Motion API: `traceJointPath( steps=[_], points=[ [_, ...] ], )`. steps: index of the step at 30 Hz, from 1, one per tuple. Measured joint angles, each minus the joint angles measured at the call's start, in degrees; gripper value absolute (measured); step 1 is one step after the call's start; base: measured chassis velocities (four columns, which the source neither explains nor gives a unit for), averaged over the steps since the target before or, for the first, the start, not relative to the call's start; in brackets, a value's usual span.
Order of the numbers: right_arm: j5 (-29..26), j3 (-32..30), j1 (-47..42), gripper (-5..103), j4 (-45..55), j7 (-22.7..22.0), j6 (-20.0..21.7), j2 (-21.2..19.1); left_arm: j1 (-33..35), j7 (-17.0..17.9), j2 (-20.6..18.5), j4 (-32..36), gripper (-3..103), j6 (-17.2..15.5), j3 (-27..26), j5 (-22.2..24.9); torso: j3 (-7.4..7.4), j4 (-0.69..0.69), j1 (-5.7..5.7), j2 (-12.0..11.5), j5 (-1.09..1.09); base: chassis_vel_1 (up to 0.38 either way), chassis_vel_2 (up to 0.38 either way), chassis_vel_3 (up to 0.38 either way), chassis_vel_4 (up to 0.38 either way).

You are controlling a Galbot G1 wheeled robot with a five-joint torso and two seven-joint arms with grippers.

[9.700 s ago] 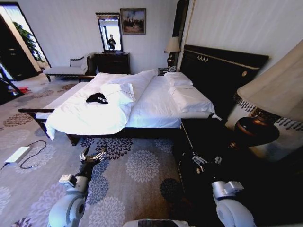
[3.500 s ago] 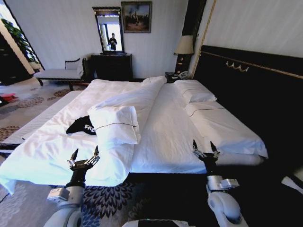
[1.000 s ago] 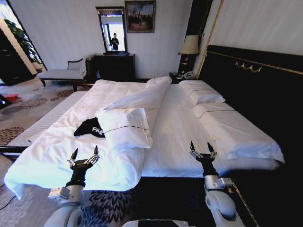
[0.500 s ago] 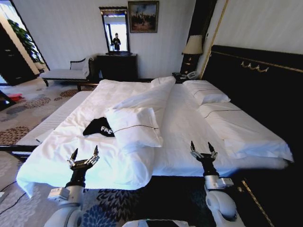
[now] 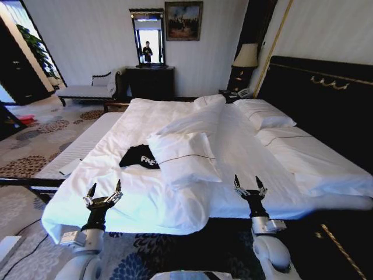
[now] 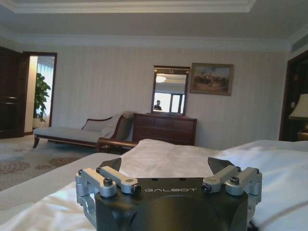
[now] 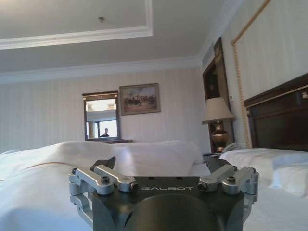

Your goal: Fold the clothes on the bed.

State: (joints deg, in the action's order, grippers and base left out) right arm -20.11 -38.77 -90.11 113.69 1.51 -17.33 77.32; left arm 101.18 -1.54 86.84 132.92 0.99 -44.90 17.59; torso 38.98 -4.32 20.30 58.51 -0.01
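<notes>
The clothes (image 5: 139,157), a bunched black T-shirt with white lettering, lie on the white duvet of the bed (image 5: 245,153), partly tucked behind a loose white pillow (image 5: 182,158). My left gripper (image 5: 104,192) is held open above the duvet's near edge, short of the shirt. My right gripper (image 5: 249,183) is open too, raised at the bed's near side, right of the pillow. Both hold nothing. The wrist views show each gripper's (image 6: 168,168) open fingers (image 7: 229,179) with bedding beyond.
The dark headboard (image 5: 317,93) stands at right with pillows (image 5: 263,113) against it. A bench (image 5: 87,90), dresser with mirror (image 5: 150,81) and lamp (image 5: 246,56) line the far wall. Patterned carpet (image 5: 23,157) lies left of the bed.
The whole picture has shifted: the bed and shirt now sit more to the right and closer, so the camera moved. Both grippers hold the same raised, open pose.
</notes>
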Motion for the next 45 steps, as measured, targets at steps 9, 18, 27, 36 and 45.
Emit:
traceJointPath(
  steps=[9,18,27,36,45],
  points=[
    [0.31,0.31,0.20,100,-0.59,-0.02,-0.85,0.23,-0.15,-0.03,-0.01,-0.37,100,0.19,0.12,-0.05,0.00,-0.01,0.01,0.00,0.01,0.155,0.416,-0.154,-0.400],
    [1.78,0.68,0.70,100,-1.03,-0.13,-1.86,0.40,-0.15,-0.04,-0.01,-0.34,100,0.41,0.10,-0.12,0.01,0.00,0.03,-0.01,-0.01,0.063,0.153,-0.045,-0.162],
    [1.16,0.53,0.92,100,-1.08,-1.39,-1.55,0.12,0.34,-0.12,0.06,0.29,100,0.67,0.19,-0.54,-0.01,-0.01,-0.02,0.00,0.04,-0.013,-0.052,0.006,0.038],
    [-20.92,1.10,4.16,100,4.63,-9.62,7.20,-5.77,1.18,-0.14,0.13,0.81,100,1.29,0.44,-1.74,0.00,-0.01,0.01,0.00,0.00,0.000,0.000,0.000,0.000],
    [-51.78,0.07,15.70,100,3.43,-17.53,23.48,-20.55,2.17,-0.16,0.01,1.17,100,1.70,0.03,-2.10,0.00,0.01,0.01,0.00,0.01,0.000,0.000,0.000,0.000]
  ],
)
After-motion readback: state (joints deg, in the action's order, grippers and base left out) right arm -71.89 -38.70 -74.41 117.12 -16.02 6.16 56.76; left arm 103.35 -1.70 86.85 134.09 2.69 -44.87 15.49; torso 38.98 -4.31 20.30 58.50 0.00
